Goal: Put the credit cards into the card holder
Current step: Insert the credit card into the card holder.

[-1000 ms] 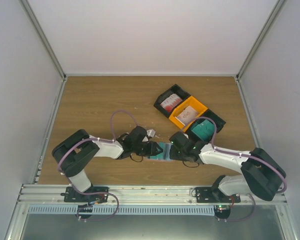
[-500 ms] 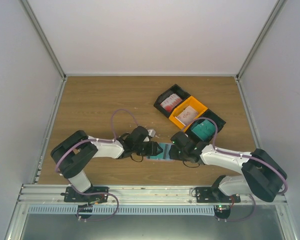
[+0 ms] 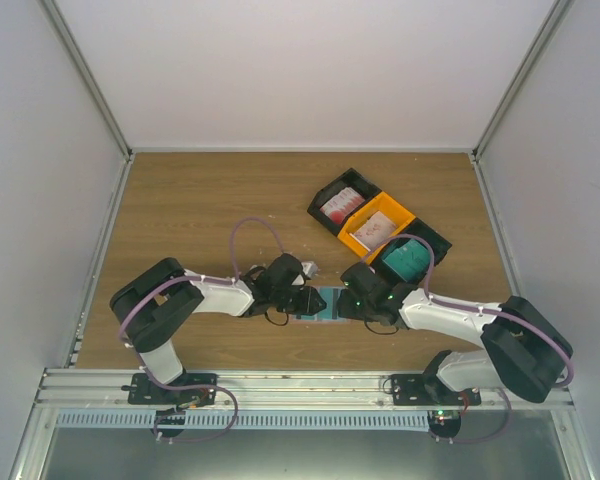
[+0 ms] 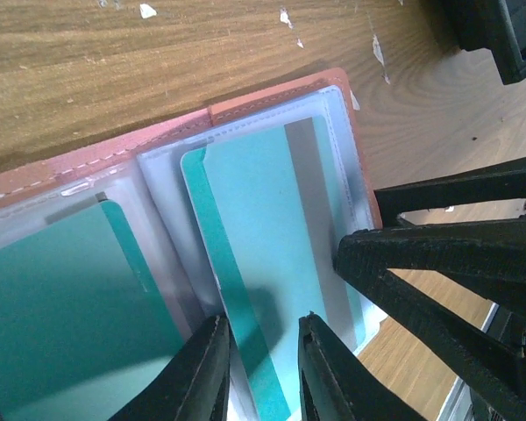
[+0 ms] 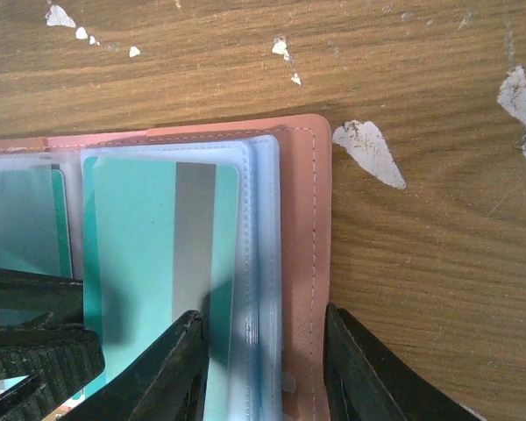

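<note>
left gripper point(image 4: 261, 373): jaws a narrow gap apart, tips down on the near end of a teal card point(image 4: 272, 228); nothing pinched that i can see.
right gripper point(image 5: 267, 373): spread, one tip on the clear sleeves point(image 5: 261, 263), the other on the table point(image 5: 421, 263) just beyond the cover; pinning, i judge.
card holder point(image 4: 276, 95): open flat between both grippers, the teal card lying in its right sleeve.
just changed: the left arm has slid toward the holder and its jaws have narrowed; likely the card is being seated.
views: only the top view shows the bins point(image 3: 318, 203) and waiting cards point(image 3: 408, 262); both wrist views show a second teal card point(image 4: 61, 307) already pocketed.
</note>
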Robot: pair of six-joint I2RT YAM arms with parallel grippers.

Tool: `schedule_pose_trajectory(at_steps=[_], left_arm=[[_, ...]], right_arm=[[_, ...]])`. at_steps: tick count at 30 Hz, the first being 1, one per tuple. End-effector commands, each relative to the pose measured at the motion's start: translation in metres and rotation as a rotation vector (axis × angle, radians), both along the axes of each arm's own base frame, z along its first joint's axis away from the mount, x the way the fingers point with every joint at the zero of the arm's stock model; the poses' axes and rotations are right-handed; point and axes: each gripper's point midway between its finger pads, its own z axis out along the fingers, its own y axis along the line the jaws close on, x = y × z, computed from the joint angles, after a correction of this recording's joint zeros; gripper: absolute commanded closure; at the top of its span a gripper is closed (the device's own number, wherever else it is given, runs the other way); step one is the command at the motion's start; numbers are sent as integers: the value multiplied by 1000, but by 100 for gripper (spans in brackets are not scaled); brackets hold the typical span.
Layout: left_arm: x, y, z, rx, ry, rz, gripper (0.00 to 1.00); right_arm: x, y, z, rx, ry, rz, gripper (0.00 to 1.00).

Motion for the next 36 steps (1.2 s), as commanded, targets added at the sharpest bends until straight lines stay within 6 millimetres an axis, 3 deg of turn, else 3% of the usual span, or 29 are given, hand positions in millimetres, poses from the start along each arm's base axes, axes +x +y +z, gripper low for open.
schedule_pose_trajectory(at_steps=[1,6,12,17,22,28,36], left_arm=[[-6,-15,7,-46,-23,-72,76],[-11,-18,9,-68,-21,-103,83],[-13,-18,20,-91,-42,-123,81],[-3,-1,10,13,-52,-37,81],[-3,-2,7,18,-47,-40,87],[-4,-5,-3,44,-19,-58,96],[-8,10,-30,159,31,-40,100]], right_arm=[[-6,-8,-9,-16,23,-4,62],[-4,-8,-7,-9,18,-11,62],[-4,-8,-5,0,19,-18,62],[0,-15,5,-28,-13,-46,58],[5,-20,19,-41,-51,-58,54],[6,-17,23,-37,-55,-45,54],[0,-3,23,36,-33,10,56]])
